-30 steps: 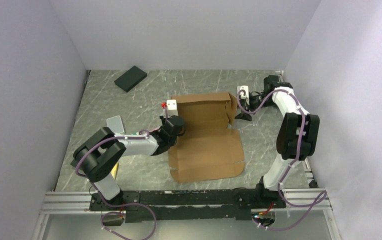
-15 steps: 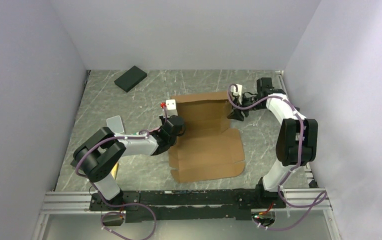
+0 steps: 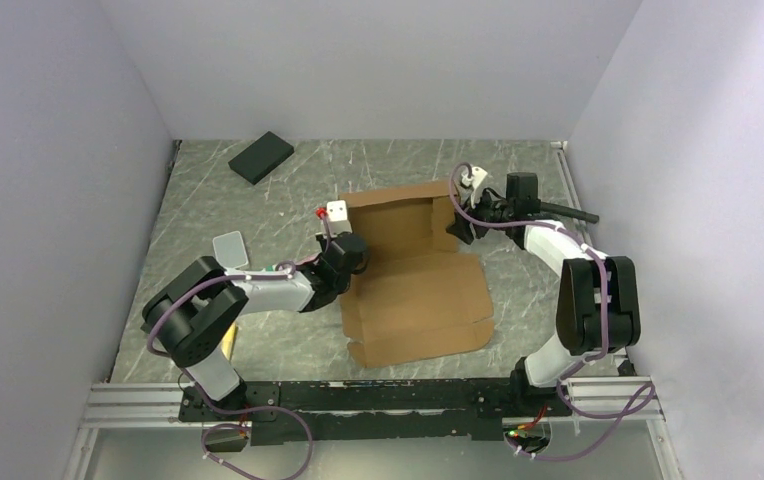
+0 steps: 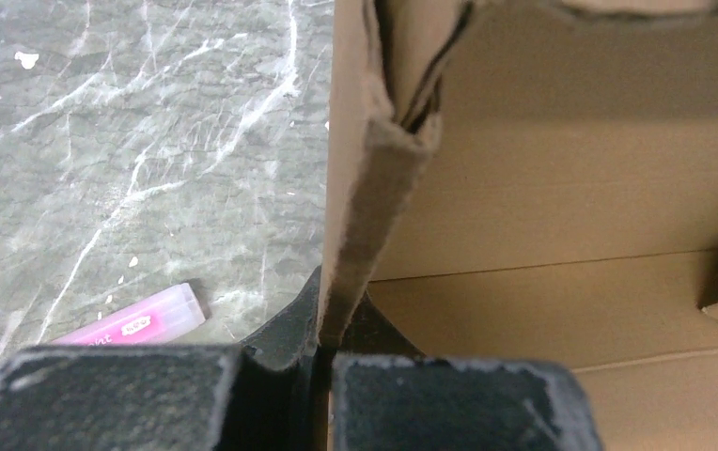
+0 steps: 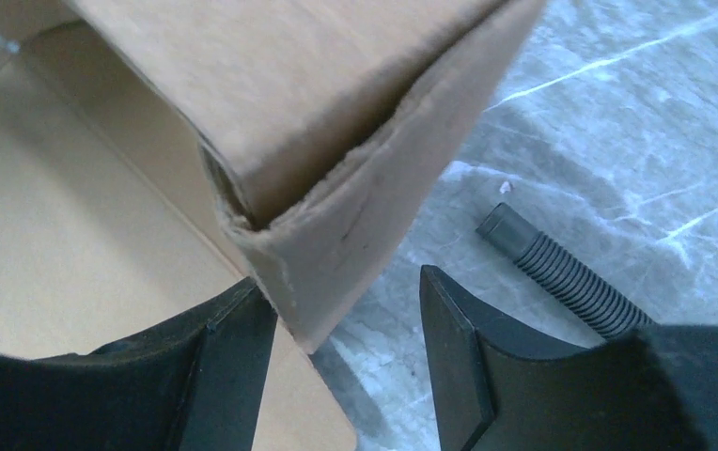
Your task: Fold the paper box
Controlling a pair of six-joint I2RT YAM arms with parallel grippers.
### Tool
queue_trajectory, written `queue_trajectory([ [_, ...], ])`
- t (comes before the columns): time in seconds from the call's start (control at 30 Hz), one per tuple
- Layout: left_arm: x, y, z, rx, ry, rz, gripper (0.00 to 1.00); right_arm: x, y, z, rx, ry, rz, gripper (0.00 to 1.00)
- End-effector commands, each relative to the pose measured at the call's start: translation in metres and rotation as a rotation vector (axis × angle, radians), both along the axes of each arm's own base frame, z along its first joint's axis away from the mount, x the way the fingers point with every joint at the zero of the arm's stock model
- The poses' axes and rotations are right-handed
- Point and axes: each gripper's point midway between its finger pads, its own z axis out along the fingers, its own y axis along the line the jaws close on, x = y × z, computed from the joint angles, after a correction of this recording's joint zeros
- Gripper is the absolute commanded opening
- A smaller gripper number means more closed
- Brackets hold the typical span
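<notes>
grey marbled table (image 3: 258, 220), pale walls on three sides.

- paper box (image 3: 418, 290) sits mid-table between the two arms. far half stands up as a back wall with short side walls; near panel lies flat toward the bases.
- left gripper (image 4: 322, 362) is pressed together on the box's left side wall. the cardboard edge runs straight down between the pads, and the doubled layers gape a little at the top.
- right gripper (image 5: 346, 310) is spread and straddles the box's far right corner. the corner sits close against one finger, with a clear gap to the other, so nothing is pinched there yet. the corner edge looks ragged.
- off the box: pink marker (image 4: 120, 329) on the table just left of the pinched wall, ribbed dark rod (image 5: 562, 272) on the table beside the right corner, black pad (image 3: 261, 157) well apart at the far left.

my read: the step is squaring up the side walls so the flaps can tuck. to do it well i'd use the left pinch as the anchor and bring the right jaws onto the corner wall squarely and low, near the crease. only then fold inward, slowly. pushing before the right side has a grip would likely skid the whole box or crush that soft corner.
</notes>
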Motion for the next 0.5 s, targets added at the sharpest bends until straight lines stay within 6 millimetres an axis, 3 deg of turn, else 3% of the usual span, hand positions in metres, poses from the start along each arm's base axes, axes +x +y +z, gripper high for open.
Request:
queue_trajectory([
  [0.0, -0.002, -0.012, 0.025, -0.124, -0.041, -0.009, 0.0, 0.029, 0.0, 0.034, 0.103, -0.112, -0.133, 0.57],
  [0.3, -0.011, -0.026, 0.028, -0.141, -0.02, -0.052, 0.0, 0.036, 0.01, 0.039, 0.144, -0.156, -0.19, 0.51],
  [0.37, -0.014, -0.03, 0.027, -0.147, -0.009, -0.058, 0.0, 0.041, 0.004, 0.04, 0.132, -0.174, -0.242, 0.42],
  [0.47, -0.019, -0.037, 0.024, -0.171, 0.02, -0.063, 0.0, 0.05, -0.013, 0.041, 0.084, -0.205, -0.353, 0.09],
])
